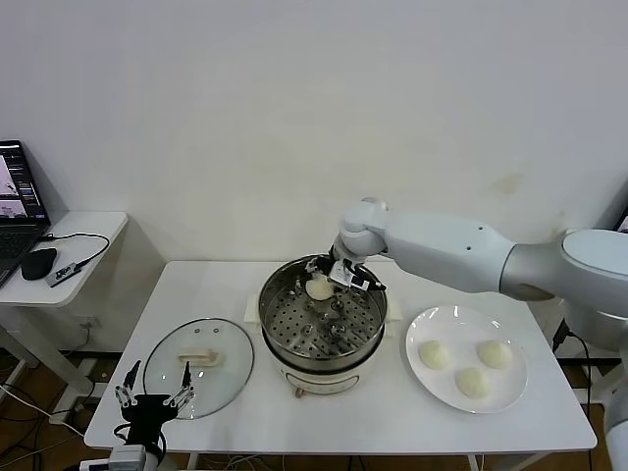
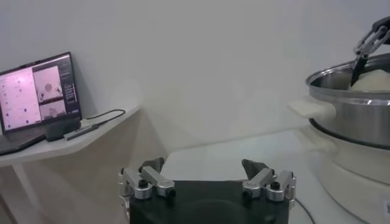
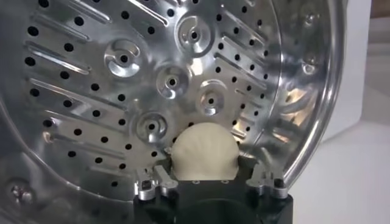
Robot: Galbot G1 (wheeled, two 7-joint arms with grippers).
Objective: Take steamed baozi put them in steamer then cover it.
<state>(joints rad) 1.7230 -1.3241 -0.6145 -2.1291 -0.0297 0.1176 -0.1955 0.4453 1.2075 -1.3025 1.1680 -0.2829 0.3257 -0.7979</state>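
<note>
My right gripper [image 1: 332,282] is opening around one cream-white baozi [image 1: 319,287] inside the steamer [image 1: 285,339], over the far part of the perforated tray [image 3: 122,91]. In the right wrist view the baozi [image 3: 204,152] sits between the fingers [image 3: 166,178]. In the left wrist view its top [image 2: 376,81] shows about level with the pot's rim. Three more baozi [image 1: 473,382] lie on the white plate [image 1: 420,334] right of the steamer. The glass cover [image 1: 198,358] lies flat on the table left of the steamer. My left gripper [image 1: 152,397] is open and empty at the table's front left corner.
A side table at the far left holds a laptop [image 1: 20,196], a mouse [image 1: 39,263] and a cable. The steamer's cream-white base [image 1: 314,378] stands at the table's middle. The wall is close behind the table.
</note>
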